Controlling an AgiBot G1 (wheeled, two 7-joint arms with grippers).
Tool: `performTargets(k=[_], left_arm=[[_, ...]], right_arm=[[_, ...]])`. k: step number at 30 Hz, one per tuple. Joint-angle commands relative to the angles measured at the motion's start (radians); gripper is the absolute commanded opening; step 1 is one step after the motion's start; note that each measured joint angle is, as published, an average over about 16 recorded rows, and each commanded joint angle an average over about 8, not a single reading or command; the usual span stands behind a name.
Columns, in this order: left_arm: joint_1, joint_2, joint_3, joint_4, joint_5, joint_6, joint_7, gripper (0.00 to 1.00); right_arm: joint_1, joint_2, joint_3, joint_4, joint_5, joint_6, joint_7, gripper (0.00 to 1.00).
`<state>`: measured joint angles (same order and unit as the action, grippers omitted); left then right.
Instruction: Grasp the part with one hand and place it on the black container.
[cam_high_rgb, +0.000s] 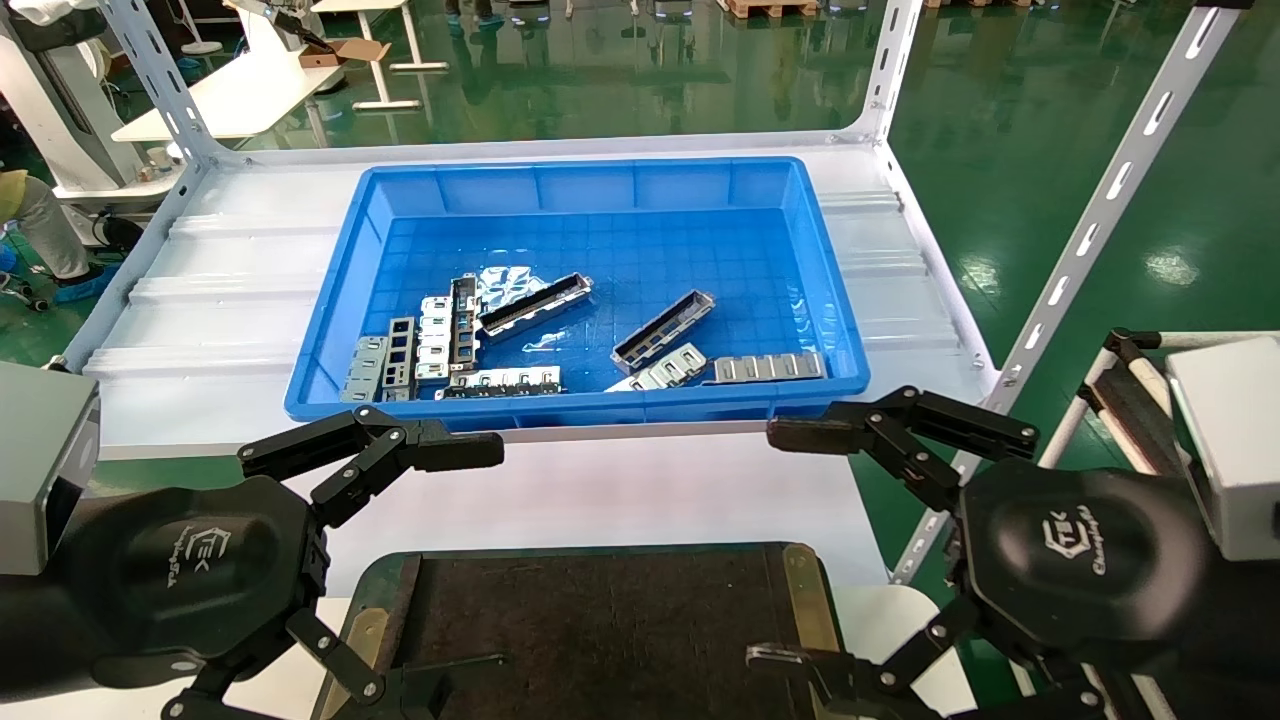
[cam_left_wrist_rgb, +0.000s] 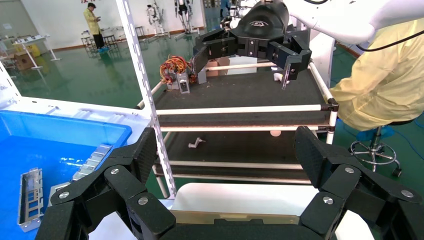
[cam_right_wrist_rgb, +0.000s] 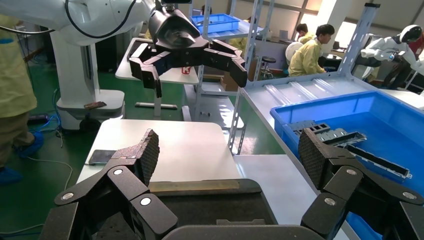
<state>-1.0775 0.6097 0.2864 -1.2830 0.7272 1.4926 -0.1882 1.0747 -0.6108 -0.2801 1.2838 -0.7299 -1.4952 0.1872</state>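
Note:
The part (cam_high_rgb: 663, 331), a short silver-grey channel with a dark hollow, lies tilted in the right half of the blue bin (cam_high_rgb: 570, 172). The black container (cam_high_rgb: 600, 620) lies at the near table edge, with brass strips on its sides; it also shows in the right wrist view (cam_right_wrist_rgb: 210, 205). My left gripper (cam_high_rgb: 465, 570) is open and empty over the container's left end. My right gripper (cam_high_rgb: 775, 546) is open and empty over its right end. Each wrist view shows its own wide-open gripper, the left (cam_left_wrist_rgb: 225, 150) and the right (cam_right_wrist_rgb: 230, 150), with nothing between the pads.
A longer dark-trough piece (cam_high_rgb: 535, 305) and several flat silver plates (cam_high_rgb: 430, 345) also lie in the bin, which stands on a white shelf (cam_high_rgb: 230, 290) with slotted uprights (cam_high_rgb: 1100, 210). A rack (cam_left_wrist_rgb: 240, 107) stands to my right.

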Motion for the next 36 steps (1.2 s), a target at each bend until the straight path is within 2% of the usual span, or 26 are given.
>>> performTargets(k=[1,36], left_arm=[[0.000,0.000,0.000,0.000,0.000,0.000,0.000,1.00],[-0.002,0.005,0.003,0.003,0.006,-0.006,0.003,1.00]], right_arm=[[0.000,0.000,0.001,0.000,-0.001,0.000,0.001,1.00],[0.000,0.000,0.001,0.000,-0.001,-0.001,0.000,1.00]])
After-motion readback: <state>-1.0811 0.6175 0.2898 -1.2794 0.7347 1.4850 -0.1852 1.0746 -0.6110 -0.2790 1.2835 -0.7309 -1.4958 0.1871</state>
